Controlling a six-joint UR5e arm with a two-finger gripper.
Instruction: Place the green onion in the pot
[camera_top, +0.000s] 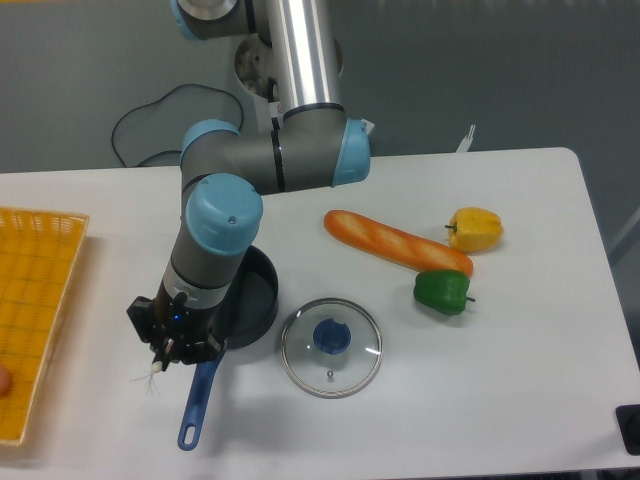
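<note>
At the front left of the white surface (520, 340), the tool (172, 345) hangs well above the table beside the pot (255, 300), just left of its blue handle. Only the green onion (150, 375) root end shows, pale and wispy, poking out beneath; the leaves are hidden. The tool looks clamped on it, though the fingers are hard to make out. Best play here: stay clear of the rim, carry right, centre over the pot, release low.
</note>
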